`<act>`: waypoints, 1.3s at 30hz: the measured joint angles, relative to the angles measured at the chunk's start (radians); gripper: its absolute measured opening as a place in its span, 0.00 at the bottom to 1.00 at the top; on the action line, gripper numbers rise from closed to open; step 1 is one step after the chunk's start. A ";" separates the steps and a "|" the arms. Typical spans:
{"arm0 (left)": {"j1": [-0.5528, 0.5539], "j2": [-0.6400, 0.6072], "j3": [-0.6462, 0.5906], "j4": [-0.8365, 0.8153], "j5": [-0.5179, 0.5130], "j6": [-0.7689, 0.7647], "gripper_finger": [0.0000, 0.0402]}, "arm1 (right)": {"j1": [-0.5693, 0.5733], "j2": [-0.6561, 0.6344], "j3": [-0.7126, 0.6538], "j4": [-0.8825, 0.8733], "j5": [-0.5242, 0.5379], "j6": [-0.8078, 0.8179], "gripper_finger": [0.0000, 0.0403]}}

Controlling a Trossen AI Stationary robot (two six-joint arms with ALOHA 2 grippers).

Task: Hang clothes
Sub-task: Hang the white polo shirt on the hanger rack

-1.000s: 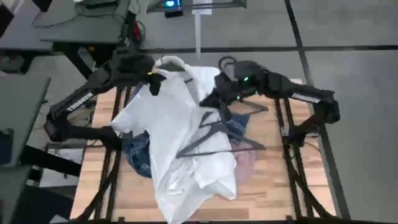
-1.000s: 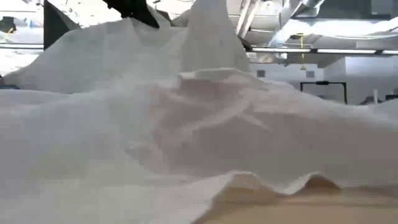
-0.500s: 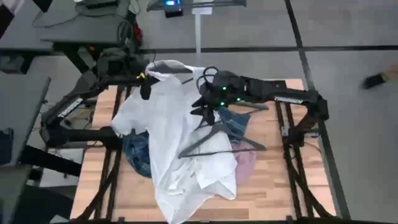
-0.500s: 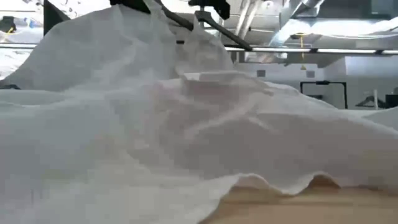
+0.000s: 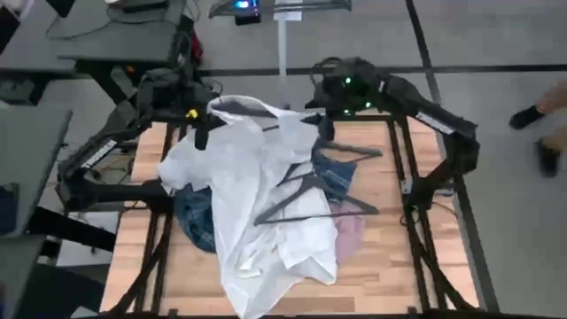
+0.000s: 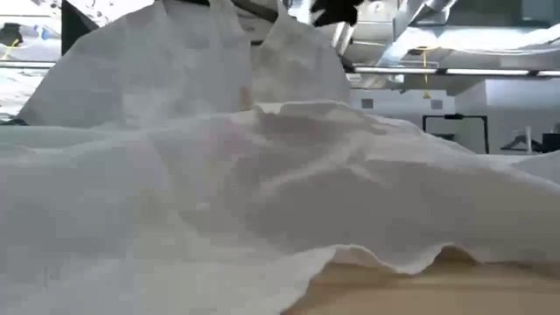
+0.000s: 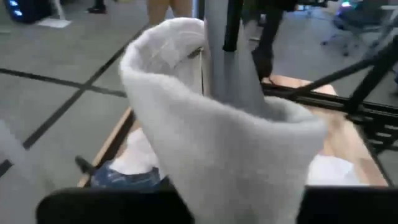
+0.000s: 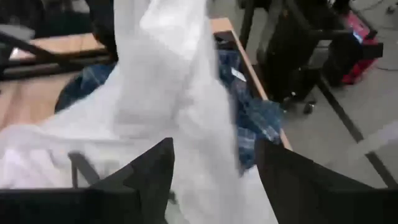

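The white shirt (image 5: 257, 204) is raised at its collar end (image 7: 168, 50) near the table's far edge; its lower part lies spread over the table and fills the low view (image 6: 262, 192). My left gripper (image 5: 200, 131) is shut on its raised top. A thin dark hanger bar (image 5: 279, 116) shows at that top. My right gripper (image 5: 326, 128) stands open just right of the raised top, with the white cloth ahead of its fingers (image 8: 165, 168). The blue plaid shirt (image 5: 197, 221) and the pink shirt (image 5: 351, 236) lie under the white one. My left gripper pinches the white shirt's cloth just below the collar opening (image 7: 249, 180), on the shirt's left side. It comes from the table's left, tipped a little downward. The collar end stands lifted, and the rest drapes down onto the table, slack.
Two loose dark wire hangers (image 5: 310, 193) (image 5: 352, 149) lie on the clothes at the middle right. A pale rack pole (image 5: 282, 49) rises beyond the far edge. Bare wood (image 5: 390, 266) shows at the near right. A person's feet (image 5: 540, 124) are on the floor at right.
My right gripper first reached in toward the white shirt's raised top, then drew back toward the table's far right and turned. The shirt's raised top has spread wider toward the right. My left gripper has rolled a little and kept its hold.
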 joint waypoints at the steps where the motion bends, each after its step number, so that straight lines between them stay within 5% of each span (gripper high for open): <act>1: 0.000 0.000 0.000 -0.002 0.006 0.000 0.05 | 0.002 0.006 -0.004 0.017 -0.027 -0.012 0.50; 14: -0.086 0.003 0.000 -0.003 0.004 -0.010 0.05 | 0.034 0.107 -0.002 0.024 -0.099 -0.043 0.38; 24: -0.147 0.068 0.000 -0.008 0.011 -0.015 0.05 | 0.073 0.115 -0.001 0.106 -0.204 0.029 0.09; 39: -0.176 0.097 0.002 -0.074 -0.041 0.015 0.05 | 0.073 0.149 0.056 0.020 -0.201 0.064 0.13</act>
